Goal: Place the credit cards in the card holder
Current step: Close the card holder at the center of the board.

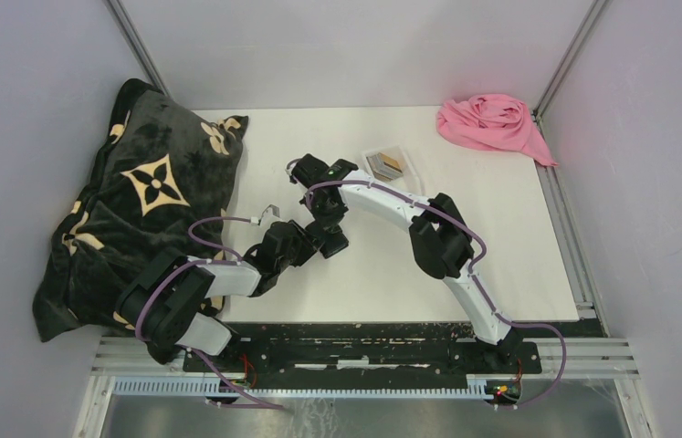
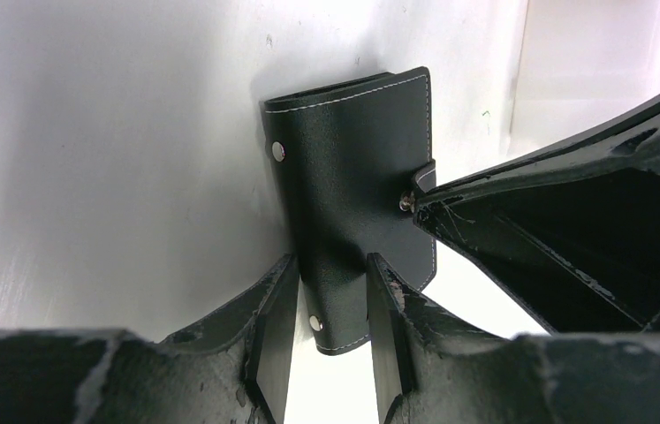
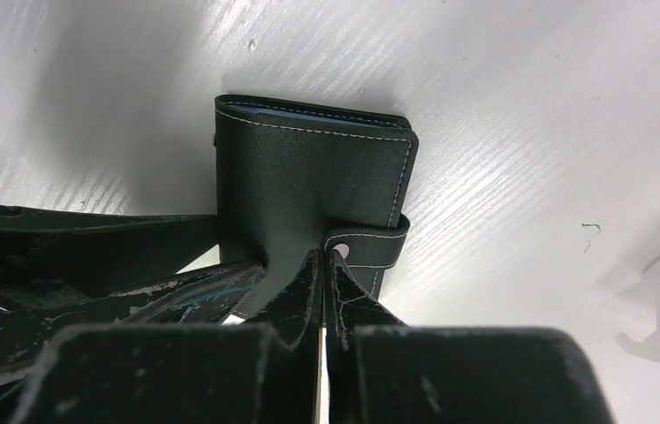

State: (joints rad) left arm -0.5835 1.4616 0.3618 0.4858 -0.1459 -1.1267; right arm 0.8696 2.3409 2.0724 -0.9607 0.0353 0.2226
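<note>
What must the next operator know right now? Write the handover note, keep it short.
Left tool: closed across the lower end of the black card holder, gripping it.
Right tool: shut, pinching the holder's snap tab.
Credit cards: stacked in the clear tray on the far side of the table, tan one on top.
Done: holder gripped by both tools.
Left: holder is folded shut; open it, fetch the cards, slot them in.

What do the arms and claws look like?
Left arm and right arm: white link shells, black joints, purple cables looped outside; a green light on the right wrist. Left claw and right claw: black, flat-sided, edges scuffed.
</note>
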